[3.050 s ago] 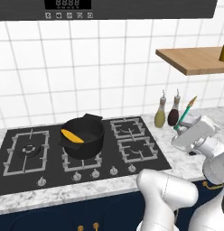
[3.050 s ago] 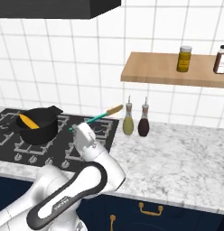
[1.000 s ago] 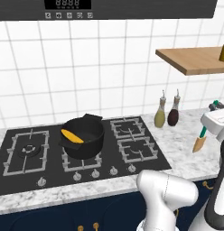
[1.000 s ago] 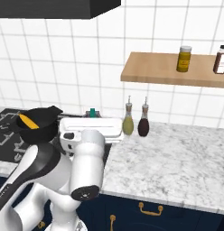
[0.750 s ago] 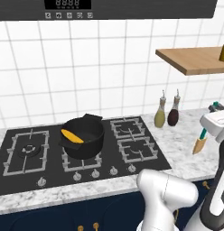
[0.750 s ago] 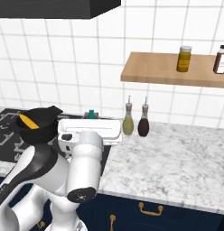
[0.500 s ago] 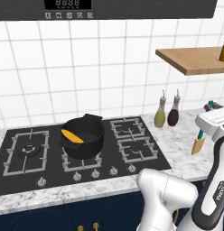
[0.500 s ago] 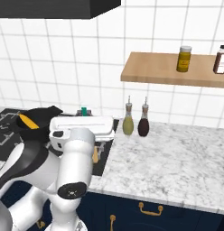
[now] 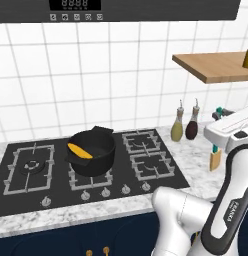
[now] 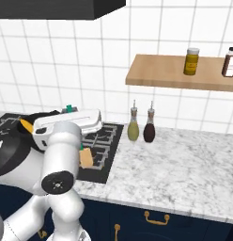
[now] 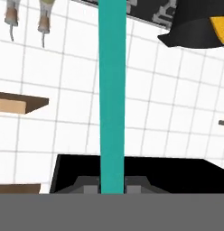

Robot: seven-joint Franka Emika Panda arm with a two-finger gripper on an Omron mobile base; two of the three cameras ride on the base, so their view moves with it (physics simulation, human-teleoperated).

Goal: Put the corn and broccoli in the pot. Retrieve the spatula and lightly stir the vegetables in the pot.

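The claw [image 11: 112, 187], clamped on the slim teal-handled spatula [image 11: 112, 90] with its long axis hanging blade-down, sits right of the squat black pot [image 9: 91, 150] holding the yellow-orange corn cob [image 9: 79, 150].

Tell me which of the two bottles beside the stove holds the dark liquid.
The right-hand bottle, farther from the stove; its contents are dark reddish-brown, while its neighbour is yellow-green.

Teal spatula [image 11: 112, 90] in hand [image 11: 112, 184]
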